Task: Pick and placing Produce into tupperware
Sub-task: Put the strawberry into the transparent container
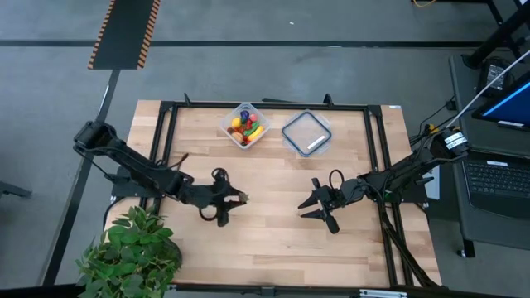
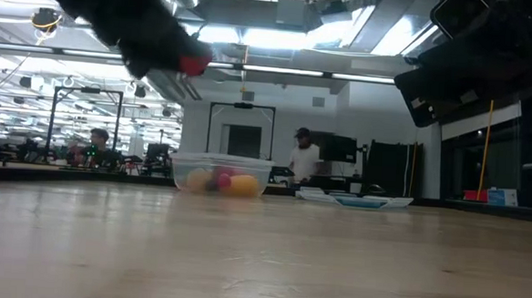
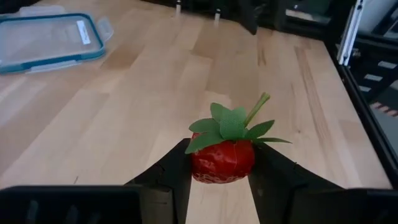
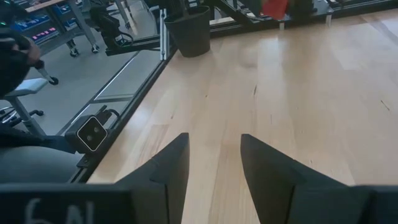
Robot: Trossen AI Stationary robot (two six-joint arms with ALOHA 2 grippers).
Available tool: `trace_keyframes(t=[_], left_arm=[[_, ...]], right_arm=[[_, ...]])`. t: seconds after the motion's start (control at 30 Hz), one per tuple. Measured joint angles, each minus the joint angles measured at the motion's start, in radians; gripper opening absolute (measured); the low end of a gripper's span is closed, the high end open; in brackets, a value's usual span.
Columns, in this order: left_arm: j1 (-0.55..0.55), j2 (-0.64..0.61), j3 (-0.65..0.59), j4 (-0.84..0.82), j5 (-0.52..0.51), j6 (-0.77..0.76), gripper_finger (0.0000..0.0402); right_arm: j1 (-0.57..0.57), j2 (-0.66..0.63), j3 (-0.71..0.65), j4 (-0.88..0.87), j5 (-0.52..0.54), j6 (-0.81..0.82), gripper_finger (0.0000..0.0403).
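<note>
Wooden table (image 1: 273, 240) looks nearly cleared: your tub (image 1: 244, 126), upper centre, already holds most produce. Left gripper (image 3: 219, 180) is clamped on a strawberry (image 3: 222, 158), yet to be dropped in. Right gripper (image 4: 214, 168) stands apart, empty.

Non-task stuff here: a light wooden table (image 1: 273, 240) in a black metal frame, with a flat clear lid (image 1: 306, 133) with a blue rim and white label lying on it toward the far edge. There's a leafy green potted plant (image 1: 131, 252) at one near corner, a laptop (image 1: 497, 178) on a side desk, and a black-and-orange striped strip (image 1: 124, 33) on the grey floor. Across the room a person in a white shirt (image 2: 304, 158) stands near a dark doorway, and another person (image 2: 98, 140) sits off at the desks.
</note>
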Motion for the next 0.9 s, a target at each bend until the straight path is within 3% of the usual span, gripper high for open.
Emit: trace_keyframes(t=[0.3, 0.47, 0.6, 0.9], left_arm=[[0.053, -0.049, -0.238, 0.343, 0.100, 0.074, 0.0122], [0.103, -0.049, -0.332, 0.527, 0.209, 0.139, 0.0122], [0.154, -0.049, -0.393, 0.689, 0.360, 0.216, 0.0122], [0.301, -0.049, -0.478, 0.797, 0.499, 0.232, 0.0122]], right_arm=[[0.000, 0.000, 0.000, -0.001, 0.000, -0.003, 0.0145], [0.000, 0.000, 0.000, -0.001, 0.000, -0.006, 0.0145], [0.000, 0.000, 0.000, -0.001, 0.000, -0.040, 0.0145], [-0.022, 0.000, 0.000, 0.009, 0.000, -0.059, 0.0145]])
